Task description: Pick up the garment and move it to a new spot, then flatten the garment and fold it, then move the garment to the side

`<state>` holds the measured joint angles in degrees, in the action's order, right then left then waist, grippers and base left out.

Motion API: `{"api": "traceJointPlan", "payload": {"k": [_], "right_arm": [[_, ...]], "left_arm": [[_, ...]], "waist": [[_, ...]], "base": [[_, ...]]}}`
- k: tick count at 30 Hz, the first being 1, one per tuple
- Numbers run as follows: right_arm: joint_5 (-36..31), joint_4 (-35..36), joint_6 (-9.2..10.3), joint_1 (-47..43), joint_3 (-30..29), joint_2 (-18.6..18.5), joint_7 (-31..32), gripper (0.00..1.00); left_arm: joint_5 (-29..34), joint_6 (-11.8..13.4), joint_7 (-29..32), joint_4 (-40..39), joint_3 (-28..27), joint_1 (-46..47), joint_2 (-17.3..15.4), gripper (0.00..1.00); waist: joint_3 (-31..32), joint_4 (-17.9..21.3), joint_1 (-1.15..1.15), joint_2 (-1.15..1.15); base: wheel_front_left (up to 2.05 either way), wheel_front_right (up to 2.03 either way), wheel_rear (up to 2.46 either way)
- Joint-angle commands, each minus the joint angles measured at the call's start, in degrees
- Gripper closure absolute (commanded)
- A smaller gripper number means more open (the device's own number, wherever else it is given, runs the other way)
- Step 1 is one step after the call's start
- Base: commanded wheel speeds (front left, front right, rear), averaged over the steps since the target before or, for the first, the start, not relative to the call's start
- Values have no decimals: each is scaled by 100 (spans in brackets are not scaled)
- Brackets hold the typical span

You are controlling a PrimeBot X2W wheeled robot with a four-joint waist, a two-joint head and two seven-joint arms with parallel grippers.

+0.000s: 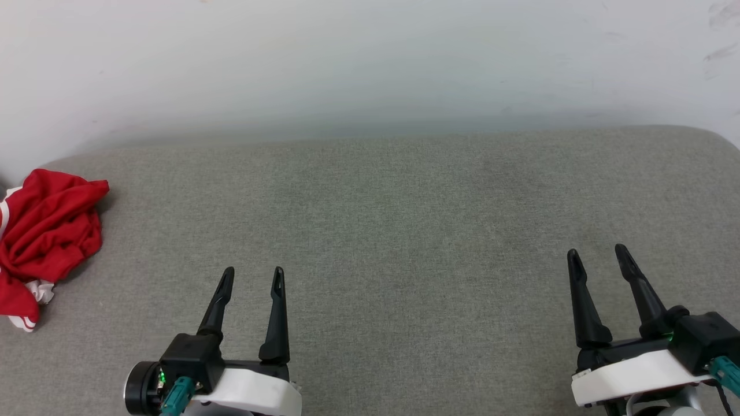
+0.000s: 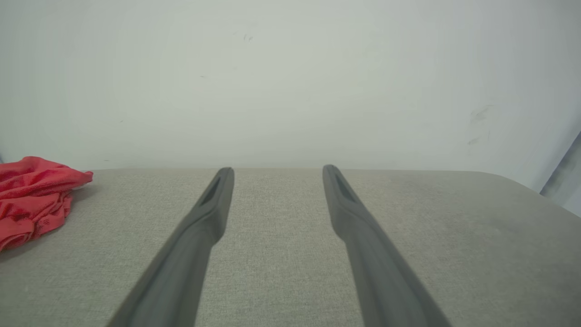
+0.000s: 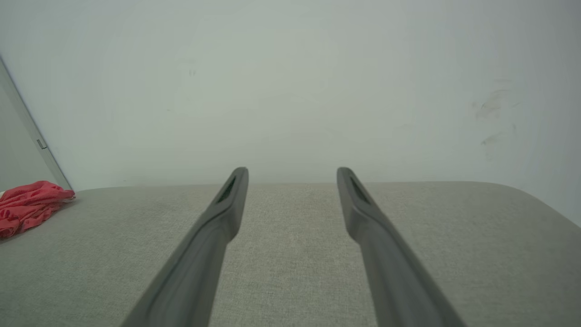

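The garment (image 1: 46,237) is a red jersey with white trim, crumpled in a heap at the far left edge of the grey padded surface. It also shows at the left in the left wrist view (image 2: 34,197) and smaller in the right wrist view (image 3: 29,206). My left gripper (image 1: 253,276) hovers well up at the front left, open and empty, well to the right of the heap. Over at the front right, my right gripper (image 1: 598,253) is open too, with nothing between its fingers.
The grey fabric surface (image 1: 404,242) runs wide between the two grippers and ends at a white wall (image 1: 370,63) behind. Its far right corner (image 1: 717,138) is rounded. A pale vertical edge (image 3: 27,122) stands at the left in the right wrist view.
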<state>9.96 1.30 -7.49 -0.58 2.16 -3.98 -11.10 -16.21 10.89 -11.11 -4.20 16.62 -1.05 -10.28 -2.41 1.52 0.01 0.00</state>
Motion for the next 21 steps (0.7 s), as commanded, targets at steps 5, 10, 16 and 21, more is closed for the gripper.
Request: {"api": "traceJointPlan", "payload": {"k": [5, 10, 16, 21], "right_arm": [[-27, 84, 0, -60, -96, 67, -102, 0], [95, 79, 0, -75, -159, 101, -162, 0], [-122, -28, 0, -146, -152, 113, -223, 0], [-281, -95, 0, -188, -134, 117, -303, 0]], "left_arm": [[-43, -154, -95, -102, -185, -61, 123, 0], [-32, -598, -158, -73, -536, -196, 379, 0], [177, -1224, -228, 139, -906, -337, 617, 0], [542, -1523, -300, 424, -1055, -411, 714, 0]], "waist": [[-33, 2, 0, 0], [-42, 13, 0, 0], [-27, 40, 0, 0], [-26, 72, -1, 0]], "base": [[0, 0, 0], [0, 0, 0], [0, 0, 0], [0, 0, 0]]}}
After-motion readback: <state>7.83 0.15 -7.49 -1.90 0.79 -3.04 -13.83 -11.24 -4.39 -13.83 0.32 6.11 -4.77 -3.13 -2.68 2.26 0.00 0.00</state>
